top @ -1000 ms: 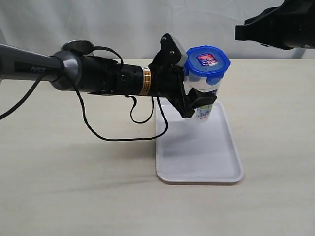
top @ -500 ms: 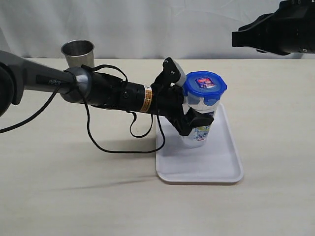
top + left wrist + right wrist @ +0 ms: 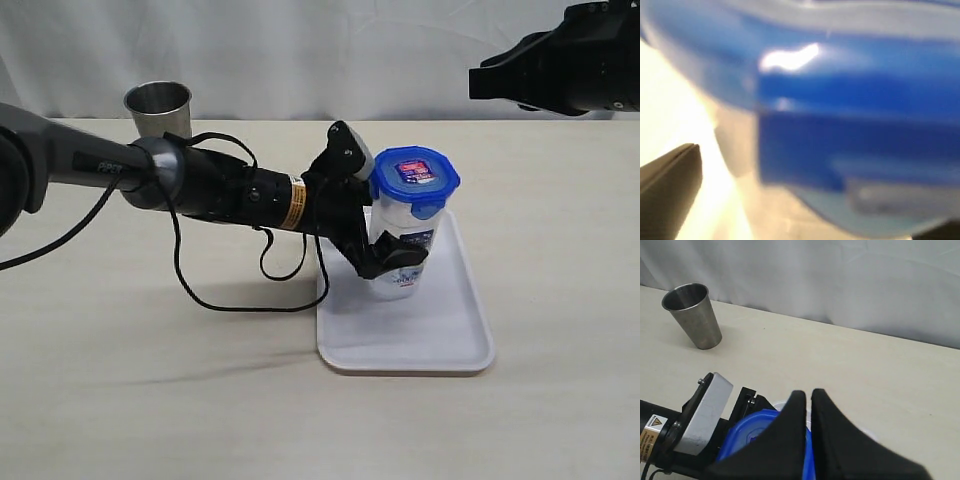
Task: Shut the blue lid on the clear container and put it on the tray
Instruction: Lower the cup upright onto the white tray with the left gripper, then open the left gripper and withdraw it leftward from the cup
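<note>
Where: clear container [image 3: 412,228] stands straight up in the tray [image 3: 440,340], on its far half, w/ the blue lid [image 3: 414,176] on top.
Lid: sits flat on the rim. One front flap looks folded down; can't tell abt the others.
L pincer [image 3: 398,250]: jaws wide, one each side of the container, low on its body. L wrist view shows a bright gap btw one finger [image 3: 667,195] and the clear wall, so I think it isn't squeezing and has hold of nothing.
R pincer [image 3: 807,395]: jaws pressed tight together, empty, up high and well away from the tray.
Step now (my guess): job nearly done; L arm needs to back away.
How to do it well: keep jaws wide. Slide straight back along the arm's own line, no lift, no twist. The container is tall and thin, so a small bump could tip it. Watch the front finger, it's v. close to the label. Mind the lid flaps too, they stick out past the body.
Outside view only: whole container, tray rim, both arms, black cable [image 3: 240,300] looping under the L arm.
L wrist view only: that gap by the finger. The rest is a blurry blue lid edge, v. close.
R wrist view only: looks down on the lid top, partly hidden behind its own fingers; steel cup [image 3: 692,315] is seen closer, well apart from the tray.
</note>
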`<state>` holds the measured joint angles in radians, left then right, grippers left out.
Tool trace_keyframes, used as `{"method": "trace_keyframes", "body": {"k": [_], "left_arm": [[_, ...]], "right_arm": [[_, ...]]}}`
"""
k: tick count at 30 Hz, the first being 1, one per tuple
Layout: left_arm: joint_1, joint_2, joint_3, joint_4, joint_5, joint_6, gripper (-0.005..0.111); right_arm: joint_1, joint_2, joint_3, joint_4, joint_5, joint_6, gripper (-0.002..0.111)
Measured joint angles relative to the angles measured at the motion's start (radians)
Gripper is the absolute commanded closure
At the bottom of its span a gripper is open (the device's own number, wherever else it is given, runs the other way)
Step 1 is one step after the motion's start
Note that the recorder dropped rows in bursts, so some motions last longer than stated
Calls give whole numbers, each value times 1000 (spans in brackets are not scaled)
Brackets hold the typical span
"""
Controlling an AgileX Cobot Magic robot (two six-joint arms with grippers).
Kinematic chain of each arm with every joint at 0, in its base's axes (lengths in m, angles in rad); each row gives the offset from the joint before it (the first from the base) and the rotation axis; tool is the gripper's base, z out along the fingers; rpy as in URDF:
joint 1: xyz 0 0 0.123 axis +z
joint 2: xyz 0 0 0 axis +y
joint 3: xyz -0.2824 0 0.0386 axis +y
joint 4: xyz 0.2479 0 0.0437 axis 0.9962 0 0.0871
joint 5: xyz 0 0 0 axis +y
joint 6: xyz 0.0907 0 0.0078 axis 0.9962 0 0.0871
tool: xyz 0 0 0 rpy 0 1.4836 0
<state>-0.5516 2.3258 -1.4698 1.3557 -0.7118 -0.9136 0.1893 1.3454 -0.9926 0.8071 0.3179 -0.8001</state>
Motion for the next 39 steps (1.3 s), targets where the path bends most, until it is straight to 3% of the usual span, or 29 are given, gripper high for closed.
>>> {"method": "trace_keyframes", "body": {"k": [15, 24, 34, 36, 39], "left_arm": [[16, -20, 0, 121, -53, -39, 2], [18, -70, 0, 258, -10, -133, 2], [169, -70, 0, 380, -82, -283, 2], [184, -70, 0, 382, -96, -292, 6], [210, -80, 8, 387, -115, -301, 31]], "right_arm": [[0, 0, 0, 0, 13, 0, 104], [0, 0, 0, 0, 25, 0, 104], [0, 0, 0, 0, 29, 0, 104], [0, 0, 0, 0, 29, 0, 104], [0, 0, 0, 0, 36, 0, 104]]}}
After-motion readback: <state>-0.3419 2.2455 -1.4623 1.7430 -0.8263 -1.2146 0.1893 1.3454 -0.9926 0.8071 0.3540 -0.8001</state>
